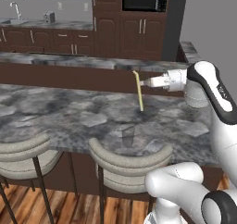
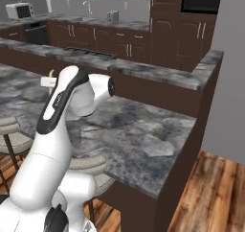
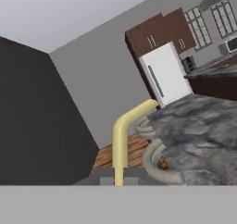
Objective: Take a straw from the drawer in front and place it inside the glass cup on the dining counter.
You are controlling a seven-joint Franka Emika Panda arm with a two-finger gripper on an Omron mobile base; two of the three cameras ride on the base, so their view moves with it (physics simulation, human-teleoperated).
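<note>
Marbled grey stone dining counter point(image 1: 69, 119), clear glass cup point(image 1: 128, 136)

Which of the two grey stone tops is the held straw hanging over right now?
The nearer one: the dining counter with the stools tucked under it. The straw, pinched in the gripper, hangs above the counter there, not the worktop behind.

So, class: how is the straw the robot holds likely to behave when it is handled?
The straw hangs straight below the shut tool, so it is probably stiff enough to keep its shape. Being so thin, it is likely very light. Round and slim, it could roll on the dining counter if dropped.
</note>
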